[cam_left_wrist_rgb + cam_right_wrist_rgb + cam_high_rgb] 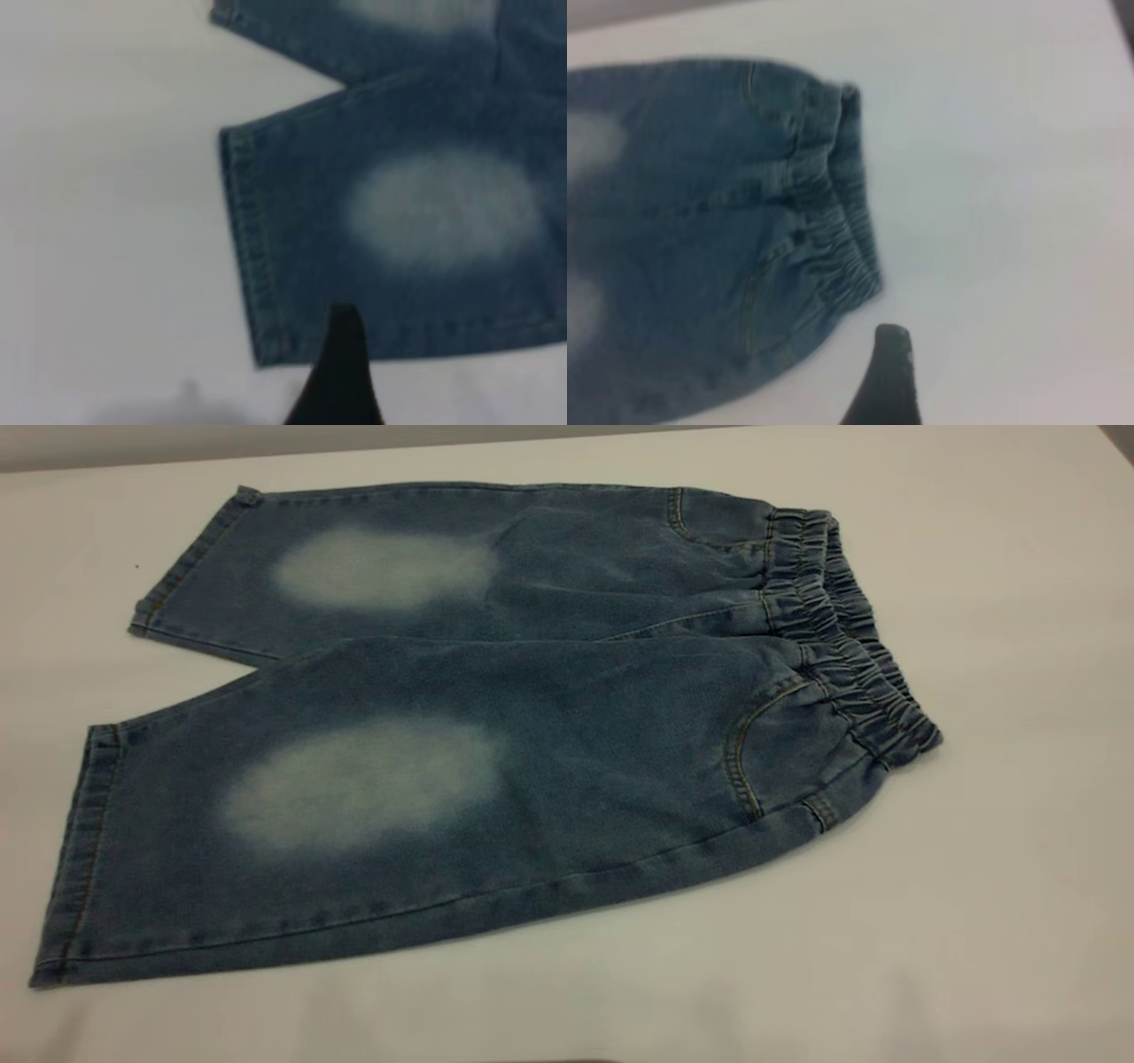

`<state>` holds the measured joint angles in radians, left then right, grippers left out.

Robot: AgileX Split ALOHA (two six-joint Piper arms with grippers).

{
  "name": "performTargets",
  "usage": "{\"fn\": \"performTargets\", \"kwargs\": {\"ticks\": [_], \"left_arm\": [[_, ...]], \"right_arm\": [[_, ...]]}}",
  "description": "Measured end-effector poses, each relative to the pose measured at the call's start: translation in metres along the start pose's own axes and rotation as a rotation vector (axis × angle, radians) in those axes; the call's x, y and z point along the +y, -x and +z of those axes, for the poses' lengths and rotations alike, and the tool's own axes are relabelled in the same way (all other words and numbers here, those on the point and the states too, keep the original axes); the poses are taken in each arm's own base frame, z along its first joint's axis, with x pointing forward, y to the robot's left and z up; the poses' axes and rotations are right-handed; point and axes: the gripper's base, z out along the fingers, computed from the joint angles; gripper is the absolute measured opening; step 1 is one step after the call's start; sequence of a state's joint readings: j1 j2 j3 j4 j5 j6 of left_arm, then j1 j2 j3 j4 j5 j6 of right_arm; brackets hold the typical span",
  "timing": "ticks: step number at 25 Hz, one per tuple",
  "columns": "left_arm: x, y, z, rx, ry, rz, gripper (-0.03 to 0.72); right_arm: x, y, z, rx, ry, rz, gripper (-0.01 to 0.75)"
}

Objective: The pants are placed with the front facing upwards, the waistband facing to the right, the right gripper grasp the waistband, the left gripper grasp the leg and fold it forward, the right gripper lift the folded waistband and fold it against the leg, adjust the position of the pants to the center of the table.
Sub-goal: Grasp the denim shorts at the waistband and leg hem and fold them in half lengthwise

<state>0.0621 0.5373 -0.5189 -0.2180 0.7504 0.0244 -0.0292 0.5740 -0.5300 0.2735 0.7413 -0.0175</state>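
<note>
The blue denim pants [532,717] lie flat and front up on the white table [1019,886], legs to the left, the gathered waistband [842,638] to the right. Neither gripper shows in the exterior view. In the left wrist view my left gripper [434,390] shows a single dark finger [341,381] over the near leg's hem corner [266,345]. Nothing lies beside that finger. In the right wrist view my right gripper [966,372] shows one finger [888,381] above bare table, just off the near end of the waistband [846,221]. It holds nothing.
White tabletop surrounds the pants on all sides, with wide room to the right [1045,691] and along the front edge [620,1010]. The table's far edge [354,452] runs close behind the far leg.
</note>
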Motion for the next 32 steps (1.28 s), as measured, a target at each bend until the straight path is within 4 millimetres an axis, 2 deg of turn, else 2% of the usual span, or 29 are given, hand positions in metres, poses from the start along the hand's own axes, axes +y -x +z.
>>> {"fn": "performTargets", "kwargs": {"ticks": [6,14,18,23,32], "left_arm": [[0.003,0.015,0.038,0.051,0.002,-0.056,0.579],[0.004,0.019,0.081,0.14,-0.041,-0.04,0.579],[0.004,0.021,0.098,0.144,-0.068,-0.043,0.579],[0.003,0.022,0.115,0.139,-0.103,-0.037,0.579],[-0.001,0.027,0.123,0.084,-0.162,-0.026,0.579]], "right_arm": [[0.004,0.007,0.059,0.226,0.108,0.085,0.577],[0.001,0.007,0.126,0.323,0.197,0.13,0.577],[-0.006,-0.002,0.158,0.362,0.201,0.113,0.577],[-0.015,-0.022,0.198,0.441,0.213,0.142,0.577],[-0.023,-0.053,0.249,0.516,0.278,0.234,0.59]]}}
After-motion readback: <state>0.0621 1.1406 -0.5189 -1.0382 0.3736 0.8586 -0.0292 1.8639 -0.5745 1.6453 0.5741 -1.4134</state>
